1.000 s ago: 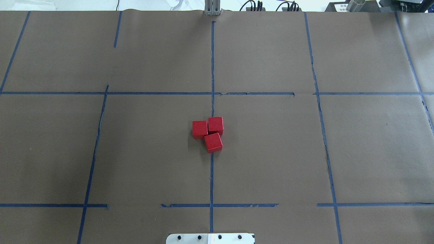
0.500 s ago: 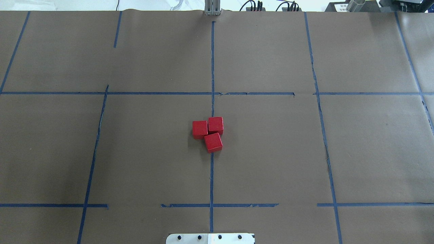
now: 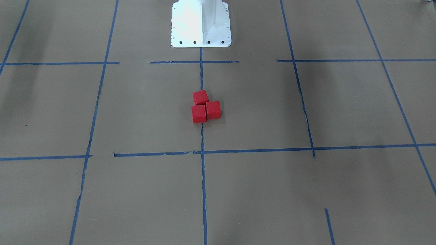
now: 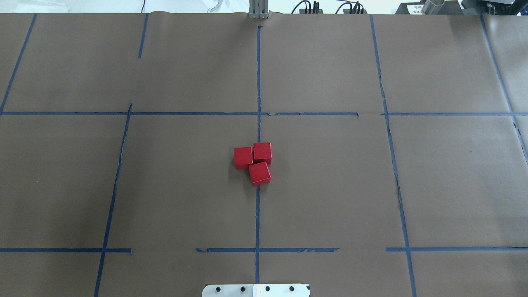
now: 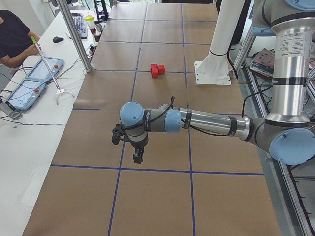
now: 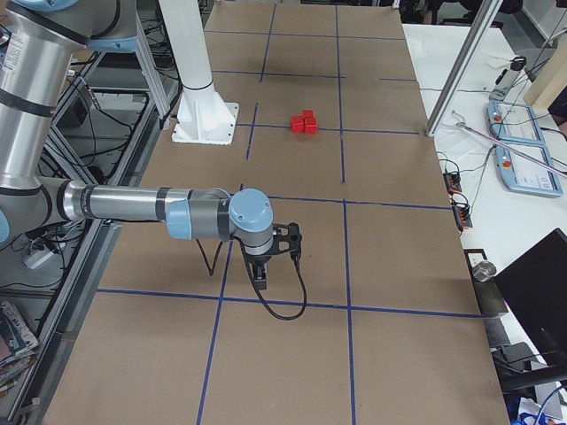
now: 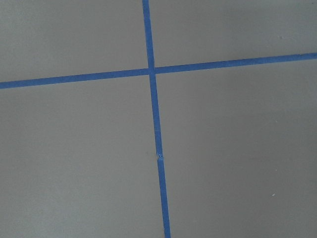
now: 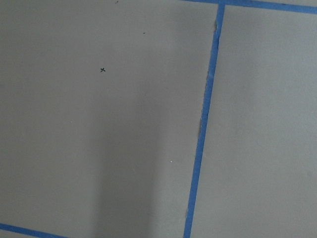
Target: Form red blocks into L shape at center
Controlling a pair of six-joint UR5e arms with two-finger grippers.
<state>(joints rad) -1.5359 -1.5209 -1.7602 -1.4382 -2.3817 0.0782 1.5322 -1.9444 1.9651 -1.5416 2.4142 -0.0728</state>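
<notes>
While together, red blocks at center

A table covered in brown paper fills the frame, marked into a grid by blue tape lines. Three red blocks sit clustered at the center, straddling a vertical tape line. The corner block lies on that line. A second block touches it at 9 o'clock, set slightly nearer. A third block, turned a little askew, touches it at 6 o'clock. A white base plate with bolt holes shows at 6 o'clock on the frame's edge. A gray post stands at 12 o'clock, with black cables toward 1 o'clock.
</notes>
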